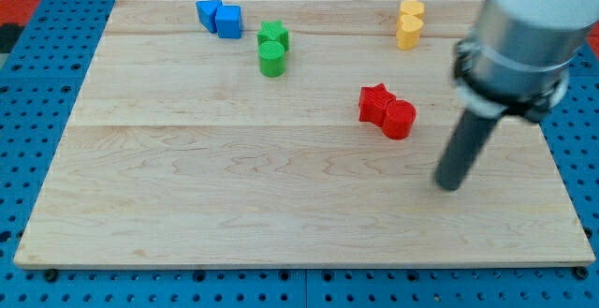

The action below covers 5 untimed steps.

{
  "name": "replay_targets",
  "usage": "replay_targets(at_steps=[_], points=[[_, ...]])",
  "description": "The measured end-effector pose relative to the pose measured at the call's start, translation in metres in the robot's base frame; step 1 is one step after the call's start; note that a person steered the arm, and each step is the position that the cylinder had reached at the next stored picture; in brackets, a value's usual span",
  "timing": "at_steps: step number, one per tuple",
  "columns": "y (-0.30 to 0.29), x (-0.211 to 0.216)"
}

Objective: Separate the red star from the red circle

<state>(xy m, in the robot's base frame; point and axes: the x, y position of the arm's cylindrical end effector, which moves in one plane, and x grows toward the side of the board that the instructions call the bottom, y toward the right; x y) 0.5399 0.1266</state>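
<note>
The red star [374, 103] and the red circle [399, 119] lie touching each other right of the board's middle, the star to the upper left of the circle. My tip [450, 185] is moving close to the board below and to the right of the red circle, a short way apart from it.
Two blue blocks [219, 17] sit together near the view's top left. A green star [274, 36] and a green circle [271, 60] touch just right of them. Two yellow blocks [410, 22] stand at the top right. The wooden board [187, 177] lies on a blue pegboard.
</note>
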Motion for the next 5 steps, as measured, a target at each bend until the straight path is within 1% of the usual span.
replay_targets(at_steps=[1, 2, 3, 4, 5], points=[[-0.033, -0.035], [-0.038, -0.082], [-0.08, -0.085], [-0.035, -0.113], [-0.01, -0.148]])
